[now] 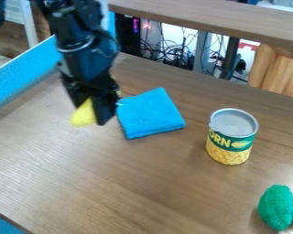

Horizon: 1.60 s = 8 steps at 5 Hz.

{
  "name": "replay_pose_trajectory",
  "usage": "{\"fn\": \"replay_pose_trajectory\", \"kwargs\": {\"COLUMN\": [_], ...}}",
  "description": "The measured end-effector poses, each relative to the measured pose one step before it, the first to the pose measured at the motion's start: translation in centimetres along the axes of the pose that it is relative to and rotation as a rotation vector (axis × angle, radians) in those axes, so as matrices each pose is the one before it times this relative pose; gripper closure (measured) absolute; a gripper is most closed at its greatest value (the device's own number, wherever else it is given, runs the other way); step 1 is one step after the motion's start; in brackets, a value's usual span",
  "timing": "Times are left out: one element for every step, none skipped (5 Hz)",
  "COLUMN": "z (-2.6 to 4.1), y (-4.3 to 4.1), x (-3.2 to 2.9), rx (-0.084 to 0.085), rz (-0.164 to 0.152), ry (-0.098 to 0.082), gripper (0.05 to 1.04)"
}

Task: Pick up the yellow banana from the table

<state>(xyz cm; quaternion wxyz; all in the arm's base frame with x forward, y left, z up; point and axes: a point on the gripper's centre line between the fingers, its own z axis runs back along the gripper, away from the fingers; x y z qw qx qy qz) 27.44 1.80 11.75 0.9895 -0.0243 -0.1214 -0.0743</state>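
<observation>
The gripper (94, 112) of the single black arm is hanging beside the folded blue cloth (150, 113), on the cloth's left as viewed, with its fingers gripping a smooth yellow object (84, 115). The object is lying between the fingers, and its visible part is protruding on the side away from the cloth; its long axis is appearing to slant down and leftward from the grip, though the upper end is being hidden. A dark finger is standing between the object's exposed part and the cloth's left edge; whether it is touching that edge, one cannot tell. On the cloth's right, well apart from it, a corn can (233, 136) is standing upright on the wooden surface (124, 192). Farther from the cloth, beyond the can toward the lower right, a green broccoli-shaped piece (276, 208) is resting.
</observation>
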Motion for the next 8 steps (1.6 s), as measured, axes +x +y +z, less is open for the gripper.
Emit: {"fn": "replay_pose_trajectory", "kwargs": {"z": [-0.185, -2.611, -3.633, -2.772, -0.663, -0.622, 0.436, 3.479], "y": [-4.736, -5.109, -4.031, -3.089, -0.468, 0.522, 0.130, 0.046], "x": [0.835, -0.112, 0.437, 0.917, 0.472, -0.808, -0.263, 0.114], "rx": [-0.0810, -0.0428, -0.0765, -0.0240, 0.0101, 0.0301, 0.0066, 0.0252], "rz": [-0.1446, -0.1450, -0.1551, -0.0477, 0.0344, 0.0916, -0.0005, 0.0108], "ry": [-0.0162, 0.0065, 0.0399, 0.0261, -0.0242, -0.0083, 0.0010, -0.0599], "gripper": [0.475, 0.475, 0.475, 0.475, 0.395, 0.131, 0.073, 0.077]}}
